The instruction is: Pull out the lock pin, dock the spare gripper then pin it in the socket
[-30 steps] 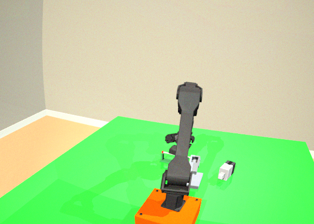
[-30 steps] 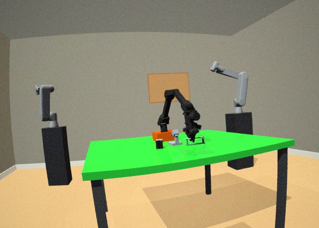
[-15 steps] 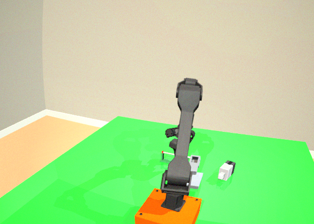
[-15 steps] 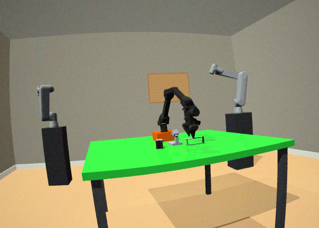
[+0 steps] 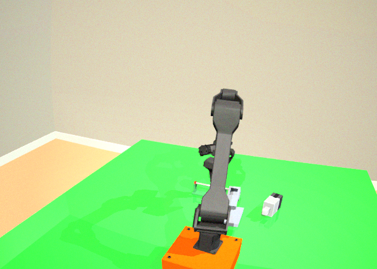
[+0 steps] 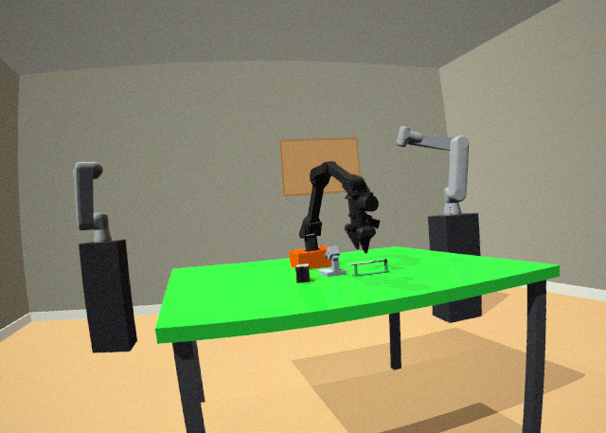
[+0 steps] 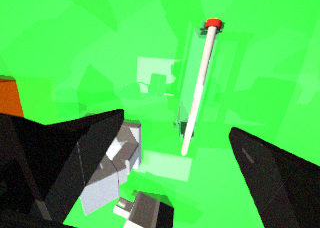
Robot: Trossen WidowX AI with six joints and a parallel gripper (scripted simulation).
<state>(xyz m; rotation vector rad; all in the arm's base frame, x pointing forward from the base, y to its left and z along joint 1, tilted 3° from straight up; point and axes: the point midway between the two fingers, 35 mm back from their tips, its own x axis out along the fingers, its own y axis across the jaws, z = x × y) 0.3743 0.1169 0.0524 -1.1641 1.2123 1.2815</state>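
The black six-joint metal-look arm (image 5: 221,156) (image 6: 316,193) rises from its base, arches at the elbow and descends towards the pin rack. The black parallel-jaw gripper (image 6: 361,244) (image 7: 176,123) points downward above the pin rack, clear of it. Its two tapered fingers stand wide apart, with nothing between them.

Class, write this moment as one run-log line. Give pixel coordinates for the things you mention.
gripper (image 6: 359,249) (image 7: 176,123): open, empty | pin (image 6: 369,261) (image 7: 199,90): on rack, out of socket | spare gripper (image 5: 271,204) (image 6: 302,274) (image 7: 176,123): undocked

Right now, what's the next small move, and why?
Probably swing the open black gripper over to the white-and-black block-shaped spare gripper: the red-capped white pin lies across its rack, and the spare stands outside the pale grey mount.
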